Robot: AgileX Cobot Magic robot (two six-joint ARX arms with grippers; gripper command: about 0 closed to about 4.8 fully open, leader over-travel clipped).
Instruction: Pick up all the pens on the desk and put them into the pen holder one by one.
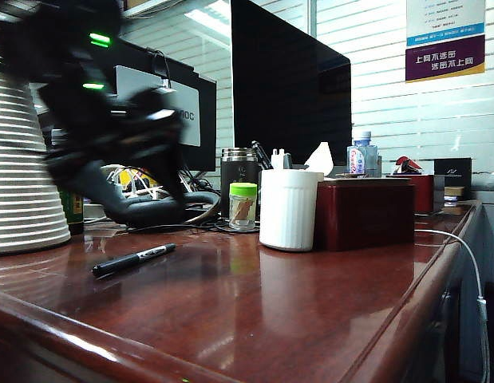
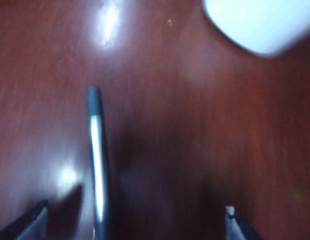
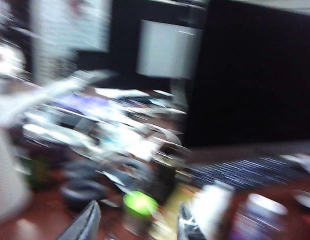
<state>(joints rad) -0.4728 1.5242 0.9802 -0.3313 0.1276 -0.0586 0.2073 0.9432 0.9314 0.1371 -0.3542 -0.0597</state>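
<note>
Pen: black marker-like pen [image 1: 133, 260] with a white printed label lies flat on the desk [image 1: 254, 319], near the front edge. In the left wrist view a slim pen [image 2: 97, 165] sits just inside one fingertip of the left pincer [image 2: 134, 222], running away from it. Probably the same pen, can't swear to it through the blur.

Left pincer: fingers wide apart, nothing between them but desk and that pen. It points down at the wood, so my guess is it's lining up for a grab. No contact that I can see.

Right pincer: [image 3: 137, 225] pointed level at the clutter at the back of the desk, well away from the pen. Two fingertips show with a gap between them, nothing visibly held, but the shot is so smeared I can't call it apart or together.

Pen holder: white ribbed cup [image 1: 287, 209] stands upright beyond the left pincer, off to one side, further back on the desk than the pen. Can't see inside it from here.

Blurry arm: big dark smear [image 1: 111, 136] over the left back of the desk in the exterior view, can't make out its pincer there.

Progress: at least one pen not yet picked up. Only one pen visible on the desk, so whether another one is already in the cup, no idea.
</note>
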